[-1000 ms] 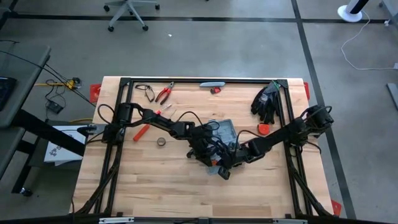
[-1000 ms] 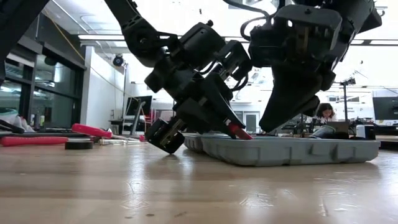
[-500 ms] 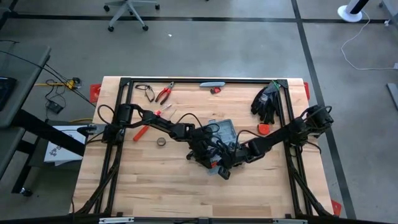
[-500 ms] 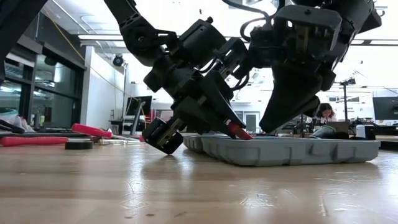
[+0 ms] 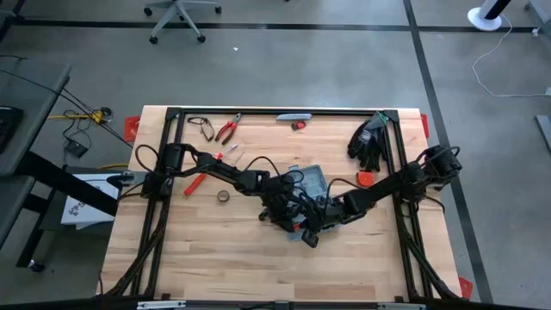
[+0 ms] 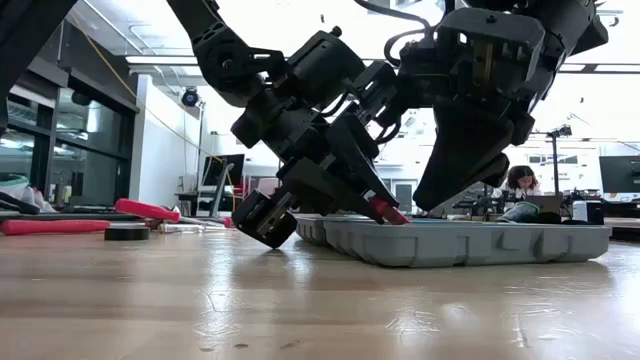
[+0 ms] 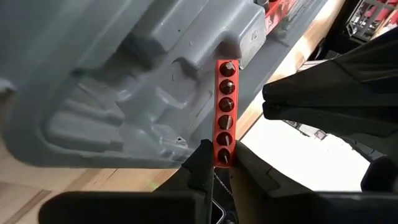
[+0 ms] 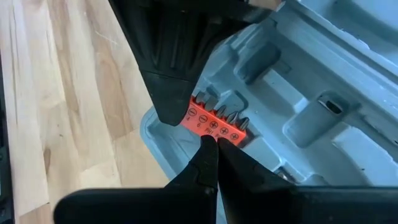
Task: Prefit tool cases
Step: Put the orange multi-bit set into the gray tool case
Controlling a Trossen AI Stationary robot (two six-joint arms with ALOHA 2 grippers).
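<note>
Grey-blue moulded plastic marks the tool case [image 5: 312, 183], which lies open and flat near the middle of the wooden counter [image 5: 215, 250], its slotted inside facing up. Everything turns on a red bit holder [image 7: 225, 112], a narrow strip carrying a row of driver bits, which sits at the case's near edge; in the left wrist view its long axis runs straight away from the left tool [image 7: 214, 167], up over the case's rim and toward a moulded recess just beyond its far end. Both arms meet at that same edge of the case, so neither is clearly nearer. The left tool has its fingers drawn nearly together around the strip's near end, touching it, though I cannot tell whether it pinches or has begun to let go. The right tool [image 8: 212, 148] is pressed fully together, holding nothing, with its joined tips just short of the strip's long side, as the left wrist view shows. My judgement is that the coming move is a push or nudge of the strip off the rim and down into its recess, so the strip's axis must line up with that slot. From the low view the case [image 6: 460, 240] rests level on the counter beneath both tools.
</note>
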